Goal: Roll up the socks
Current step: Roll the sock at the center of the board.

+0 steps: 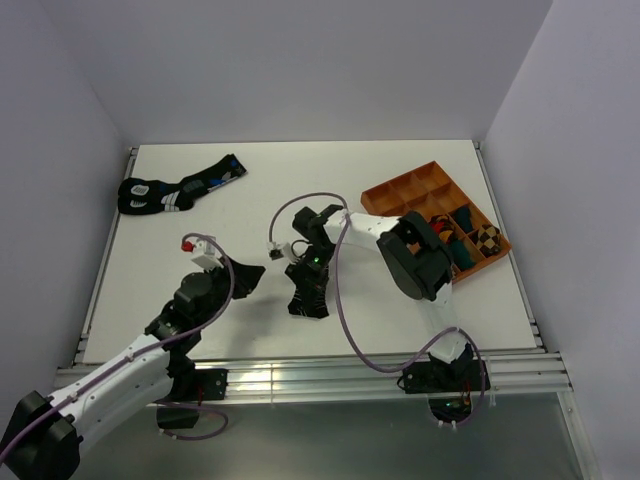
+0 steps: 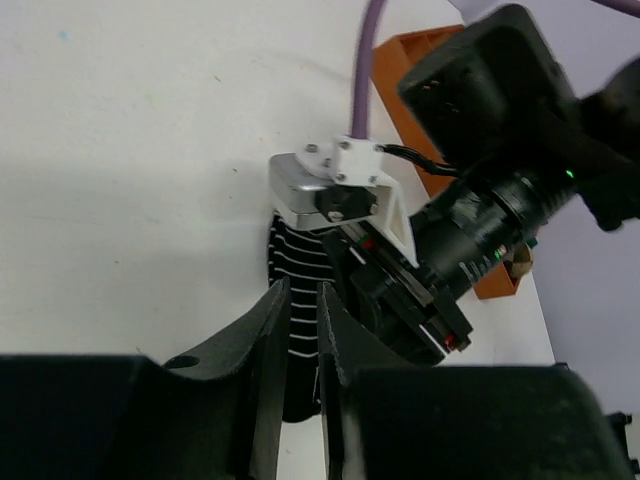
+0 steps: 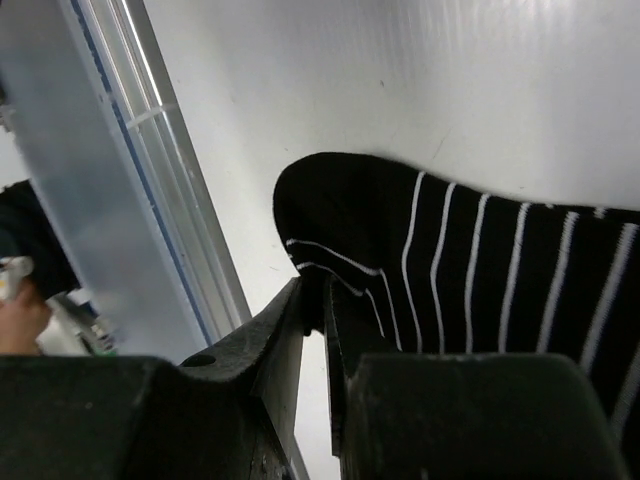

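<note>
A short black sock with thin white stripes (image 1: 308, 300) lies on the white table near the front middle. My right gripper (image 1: 304, 287) points down onto it. In the right wrist view its jaws (image 3: 315, 285) are shut on the sock's rounded edge (image 3: 330, 200), with fabric pinched between the tips. My left gripper (image 1: 262, 272) sits just left of the sock. In the left wrist view its jaws (image 2: 303, 288) stand a narrow slit apart and the striped sock (image 2: 300, 260) shows through the slit. Whether that fabric is pinched is unclear.
An orange compartment tray (image 1: 400, 190) with rolled bundles stands at the back right. Black socks with blue and white marks (image 1: 175, 190) lie at the back left. An aluminium rail (image 1: 300, 375) runs along the near table edge, close to the striped sock.
</note>
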